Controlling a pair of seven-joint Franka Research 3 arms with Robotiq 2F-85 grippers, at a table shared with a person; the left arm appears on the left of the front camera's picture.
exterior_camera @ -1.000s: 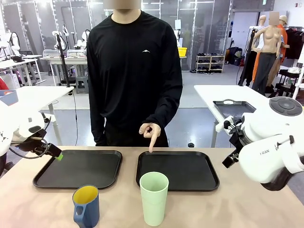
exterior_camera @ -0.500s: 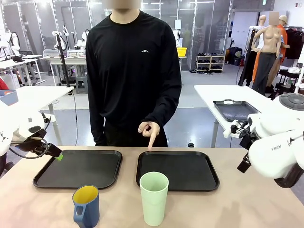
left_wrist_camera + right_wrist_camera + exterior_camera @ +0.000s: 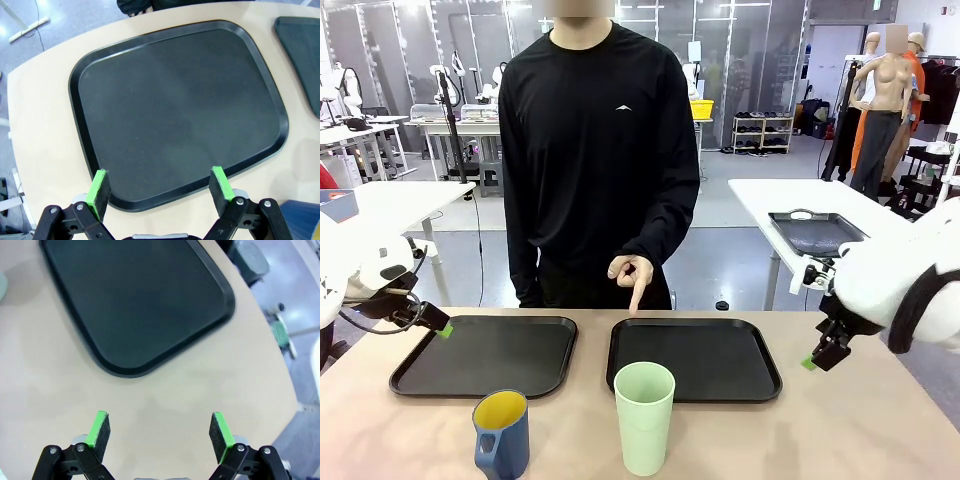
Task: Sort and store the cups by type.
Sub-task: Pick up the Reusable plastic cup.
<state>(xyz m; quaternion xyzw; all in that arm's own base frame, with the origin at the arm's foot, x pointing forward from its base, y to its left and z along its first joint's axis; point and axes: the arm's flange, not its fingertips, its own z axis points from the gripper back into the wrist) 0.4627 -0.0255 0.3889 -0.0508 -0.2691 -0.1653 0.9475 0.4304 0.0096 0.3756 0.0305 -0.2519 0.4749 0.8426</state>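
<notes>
Cups at the near edge, both pincers wide and empty

Tall, pale mint-green handleless tumbler (image 3: 644, 417) stands upright on the beige table (image 3: 840, 430), close to the near edge and just in front of the right black plastic tray (image 3: 750, 375). A shorter dark blue mug (image 3: 501, 440) with a yellow inside stands to the tumbler's left, near it but apart. Its handle is on the near left side, and it sits just in front of the left black plastic tray (image 3: 420, 375). The two trays lie flat side by side with a narrow strip of table between them.

The left gripper (image 3: 160, 177) has its green pads spread wide with nothing between them. Its wrist view looks down on the left tray, with the pads over the tray's rim. From the front it hangs above the table at that tray's far left corner.

The right gripper (image 3: 160, 420) is just as wide apart and holds nothing. Its wrist view shows bare table under the pads and a rounded corner of the right tray beyond them. From the front it hangs above the table, just beside that tray's right edge and well apart from both cups.

A person in a black long-sleeved top stands at the far side. One hand (image 3: 632, 272) points its index finger downward above the far rim of the right tray, without touching it
</notes>
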